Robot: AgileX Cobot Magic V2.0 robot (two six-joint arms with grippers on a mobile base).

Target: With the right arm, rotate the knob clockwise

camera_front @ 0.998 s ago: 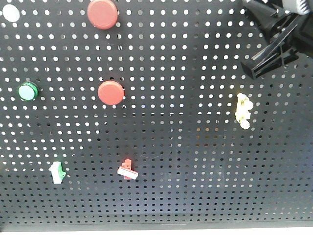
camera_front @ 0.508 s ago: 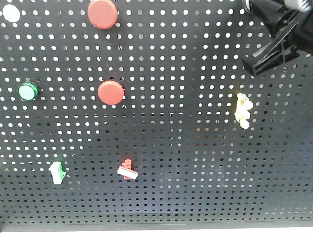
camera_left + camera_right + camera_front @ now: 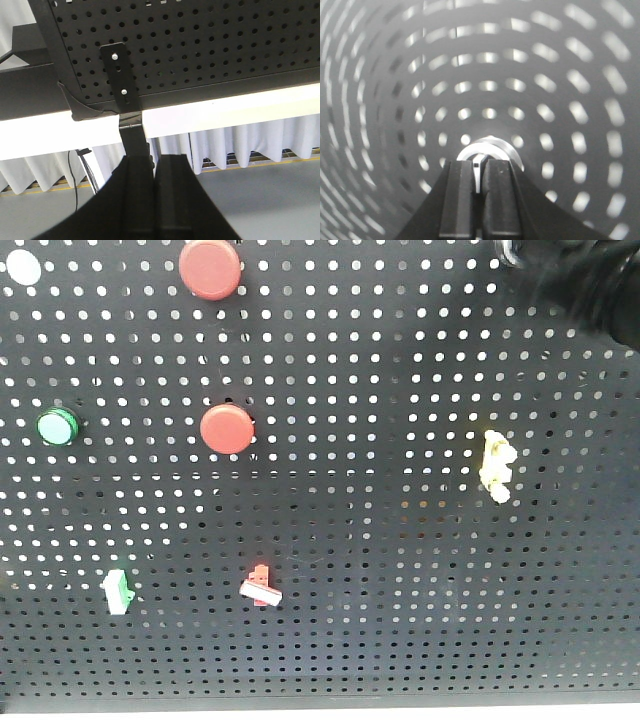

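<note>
In the right wrist view the knob shows as a shiny silver ring with a short pale pointer bar, close against the perforated panel. My right gripper is shut on that pointer bar. The panel's holes around it are smeared into arcs. In the front view the right arm is a dark blur at the top right corner, and the knob is hidden behind it. In the left wrist view my left gripper hangs below the panel's lower edge, shut with nothing in it.
On the black pegboard sit two red buttons, a green button, a yellow switch, a red toggle and a green-white toggle. A black bracket hangs at the panel's lower edge.
The right gripper has turned at the top right corner. Its black finger that stuck out down-left is now gone from the front view, leaving only a dark blur.
</note>
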